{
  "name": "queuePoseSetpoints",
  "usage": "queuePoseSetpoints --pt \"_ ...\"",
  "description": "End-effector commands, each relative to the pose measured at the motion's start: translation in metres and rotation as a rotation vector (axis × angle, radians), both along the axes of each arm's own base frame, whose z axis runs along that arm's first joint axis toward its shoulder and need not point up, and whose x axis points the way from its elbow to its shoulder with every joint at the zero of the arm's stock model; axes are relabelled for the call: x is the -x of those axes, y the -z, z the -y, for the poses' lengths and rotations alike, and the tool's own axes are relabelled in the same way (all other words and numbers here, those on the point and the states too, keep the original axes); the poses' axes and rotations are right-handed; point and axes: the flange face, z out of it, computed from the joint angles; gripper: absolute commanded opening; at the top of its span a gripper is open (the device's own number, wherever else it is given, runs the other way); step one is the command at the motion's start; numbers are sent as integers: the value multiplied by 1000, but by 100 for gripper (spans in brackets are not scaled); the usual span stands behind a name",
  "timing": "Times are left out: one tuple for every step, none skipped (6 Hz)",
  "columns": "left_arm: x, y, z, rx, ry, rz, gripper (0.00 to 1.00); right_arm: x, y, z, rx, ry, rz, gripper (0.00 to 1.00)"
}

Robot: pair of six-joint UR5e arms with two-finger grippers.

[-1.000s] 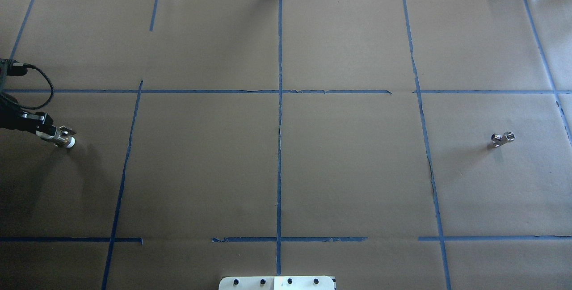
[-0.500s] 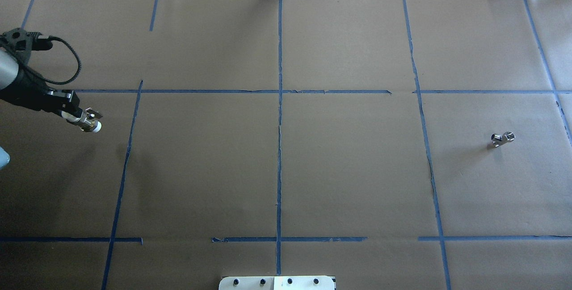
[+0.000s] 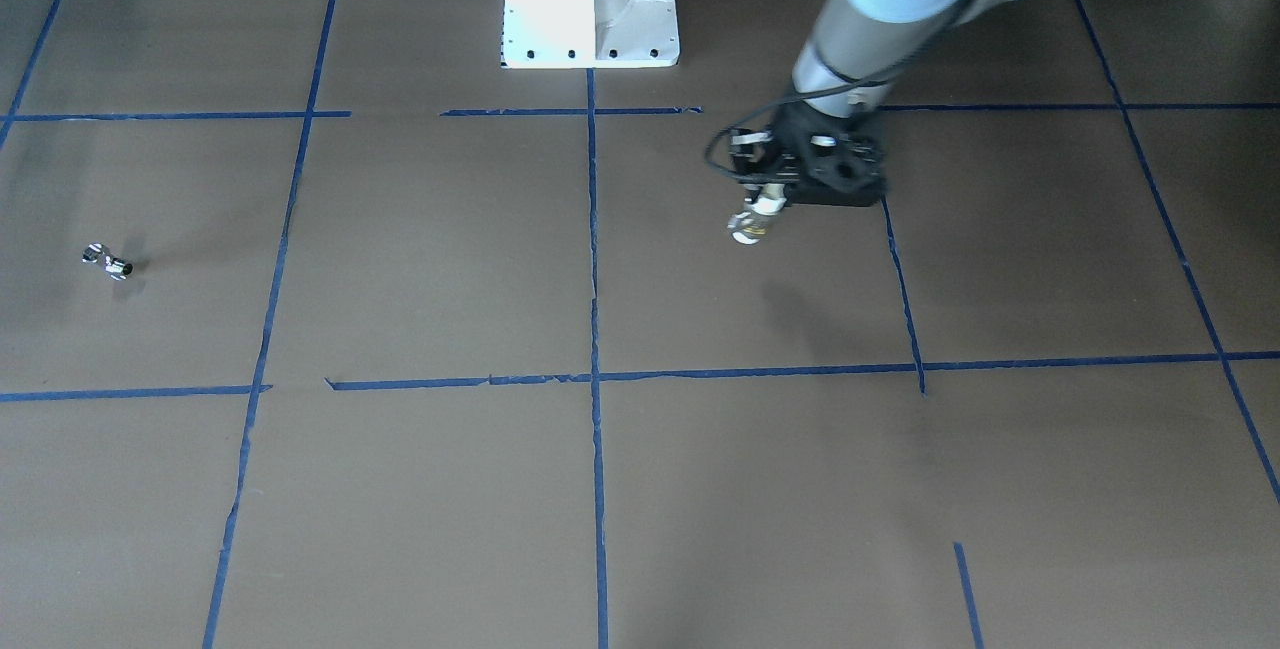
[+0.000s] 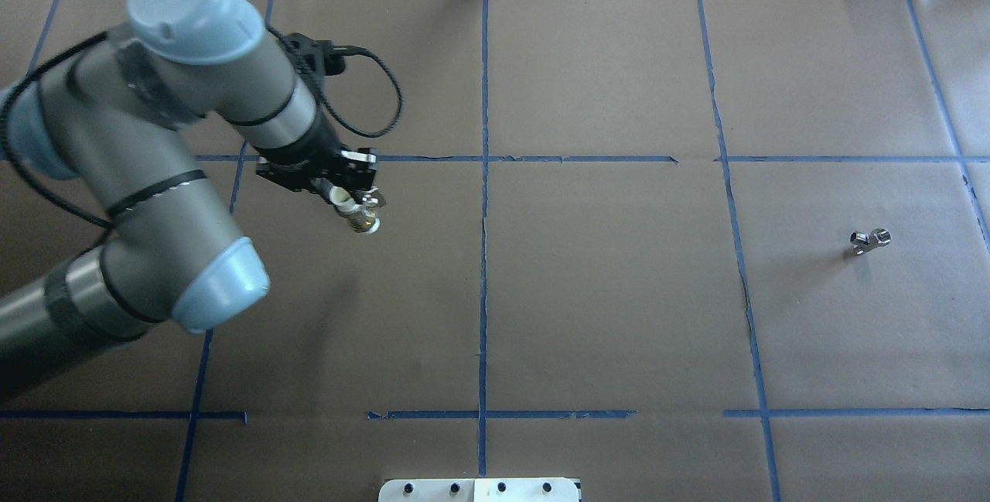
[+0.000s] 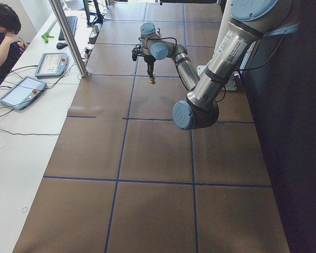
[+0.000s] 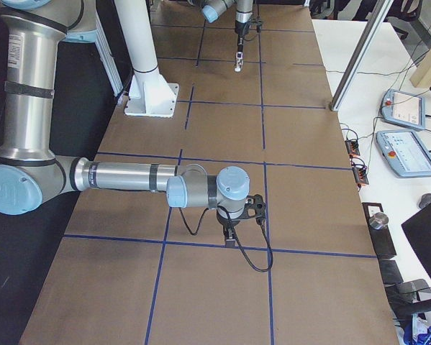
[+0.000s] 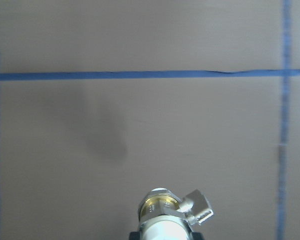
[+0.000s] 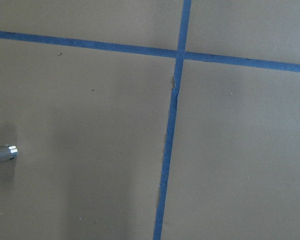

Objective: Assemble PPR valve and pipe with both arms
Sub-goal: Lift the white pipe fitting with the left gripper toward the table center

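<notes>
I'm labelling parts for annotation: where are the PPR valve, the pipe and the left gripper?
PPR valve (image 4: 358, 216), overhead view, brass middle.
pipe (image 4: 869, 241), overhead view, narrow waist.
left gripper (image 4: 341, 195), overhead view, between its fingertips.

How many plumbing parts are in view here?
2. The PPR valve is held in the left end effector above the table; the pipe lies on it at the robot's right.

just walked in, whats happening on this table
The left gripper holds the PPR valve by one white end, lifted above the table left of centre. The pipe lies alone on the table's far right, with nothing gripping it. The right gripper hangs low near that end; whether it is open cannot be told.
</notes>
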Motion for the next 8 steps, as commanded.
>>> queuePoseSetpoints --pt "-111 68 -4 6 54 54 0 0 -1 0 4 -1 -1 100" --pt "-131 67 -10 6 37 67 0 0 -1 0 4 -1 -1 100" --pt "-145 63 -20 -16 33 71 0 0 -1 0 4 -1 -1 100" --pt "-150 60 -21 -23 31 63 0 0 -4 0 7 1 -1 100" --pt "-150 58 -21 -21 31 66 0 0 -4 -1 9 1 -1 100" --pt "-151 49 -21 -16 31 76 0 0 -4 -1 9 1 -1 100" --pt "-151 48 -20 -19 29 78 0 0 -4 -1 9 1 0 100" --pt "-151 48 -21 -18 28 77 6 0 -4 -1 9 1 -1 100"
